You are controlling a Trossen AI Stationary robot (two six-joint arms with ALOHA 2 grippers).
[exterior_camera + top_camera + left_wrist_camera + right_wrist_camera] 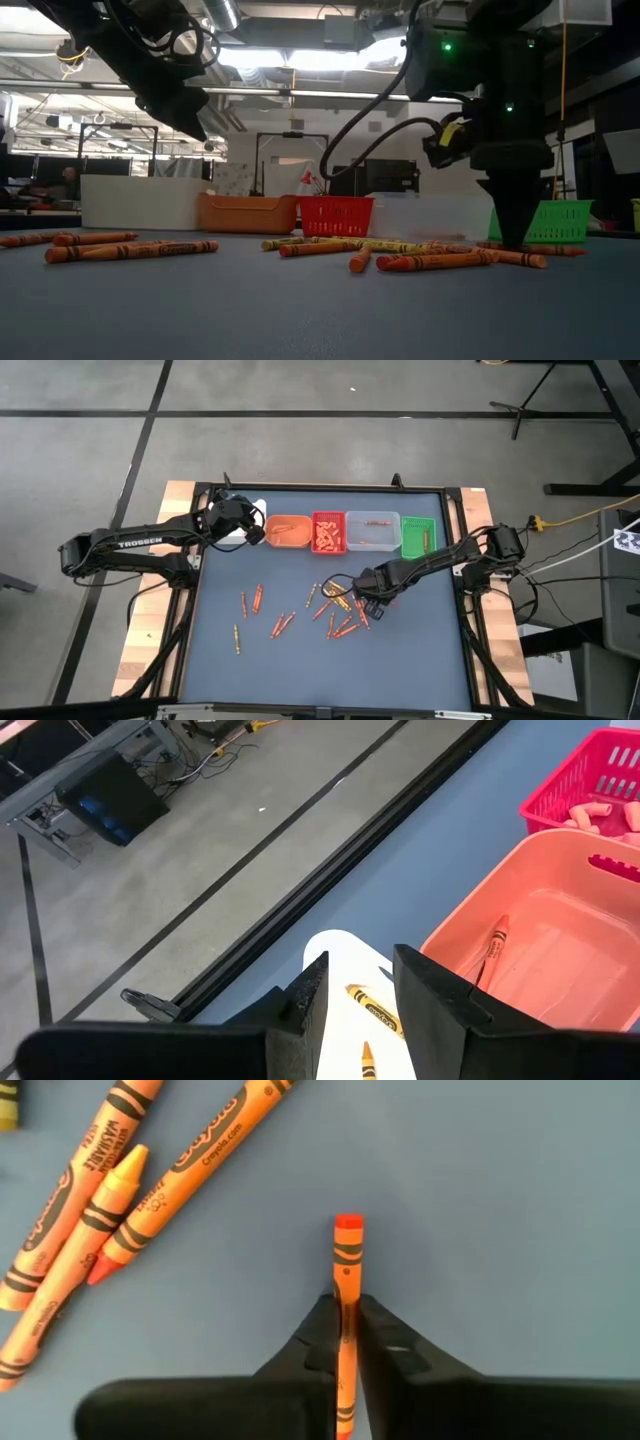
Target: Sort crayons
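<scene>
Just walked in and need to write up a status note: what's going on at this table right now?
Two robot arms are sorting crayons into a row of small bins at the table's far edge. The right gripper has shut on an orange crayon down on the blue mat, among the loose crayons not yet sorted. The left gripper hangs open over the white bin, which holds yellow crayons, beside the orange bin. The red bin already holds many pieces.

Bins (348, 532) in a row behind crayons (300, 610) scattered across the table (420, 660).
</scene>
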